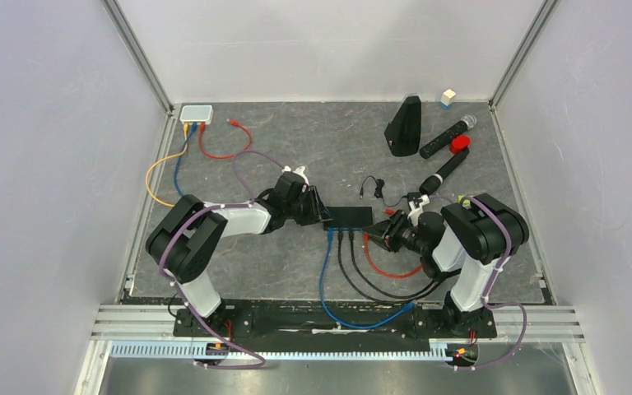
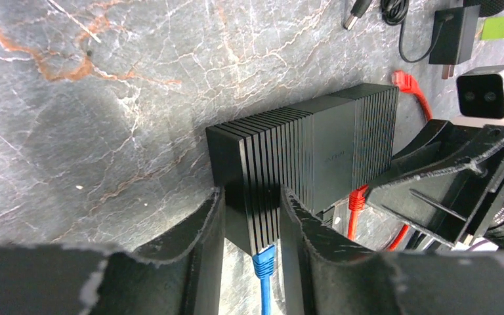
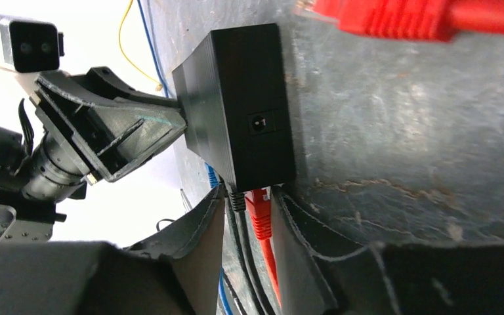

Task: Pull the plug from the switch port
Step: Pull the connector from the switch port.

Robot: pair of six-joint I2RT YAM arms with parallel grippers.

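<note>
Grey veined tabletop [image 1: 313,140] (switch [image 1: 352,216] central), pale walls [image 1: 41,123]

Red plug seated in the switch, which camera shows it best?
The right wrist view: the red plug appears close up and unobstructed, plugged into the switch, between the fingers of the right gripper. The left wrist view shows it partly hidden behind that gripper. The top view shows the red cable clearly, but little of its plug.

Black ribbed switch [image 2: 302,154] lies flat, red plug [image 3: 257,207] seated in it
</note>
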